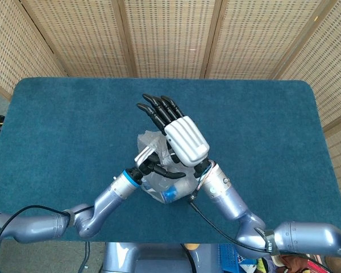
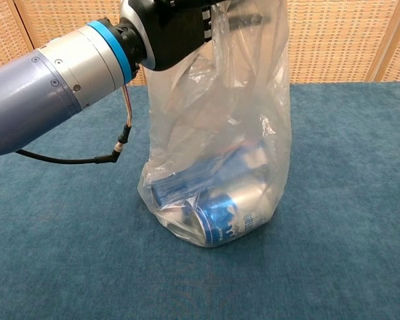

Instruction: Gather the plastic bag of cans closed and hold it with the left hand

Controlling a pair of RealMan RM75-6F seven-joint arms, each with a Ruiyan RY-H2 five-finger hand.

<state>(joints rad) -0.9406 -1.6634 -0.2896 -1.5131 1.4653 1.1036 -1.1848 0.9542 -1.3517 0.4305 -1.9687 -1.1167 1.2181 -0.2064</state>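
Plastic bag (image 2: 247,133) of blue cans (image 2: 220,213), label unreadable, top gripped in left hand (image 2: 173,27); right hand (image 1: 179,131) spread

Two robot arms in smooth silver-grey metal, built of rounded tubular segments. The left arm (image 2: 47,87) has a bright blue ring at the wrist and a thin black cable (image 2: 87,159) with a small connector. The right hand (image 1: 179,132) has a ribbed white back plate and black fingers (image 1: 157,108). The left hand (image 1: 153,165) is black.
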